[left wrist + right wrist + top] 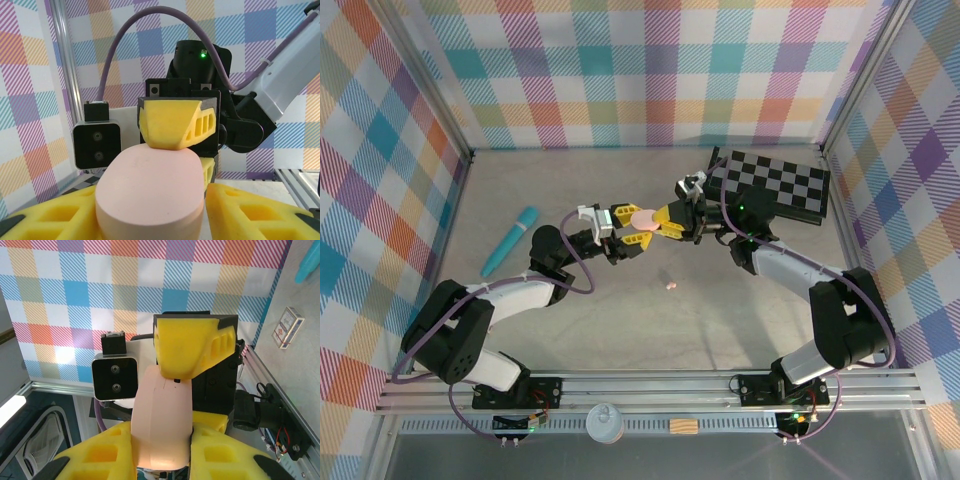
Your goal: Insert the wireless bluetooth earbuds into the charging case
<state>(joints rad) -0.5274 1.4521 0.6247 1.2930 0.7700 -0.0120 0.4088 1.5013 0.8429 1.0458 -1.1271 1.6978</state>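
A pink pebble-shaped charging case [645, 218], closed, hangs above the table between both grippers. My right gripper [663, 221] is shut on it, both yellow fingers pressed against its thin sides [161, 405]. My left gripper [630, 228] is open around the case's wide body [150, 195]: the left finger [55, 220] touches it, and a thin gap shows at the right finger [255, 212]. The right gripper's upper finger [175, 122] rests on the case's far end. One tiny pink earbud [670, 286] lies on the table below, just in front of the grippers.
A long teal tube [510, 241] lies on the left of the table. A black-and-white checkerboard [772, 185] lies flat at the back right. Plaid walls close in the left, back and right sides, and an aluminium rail [650, 385] runs along the near edge.
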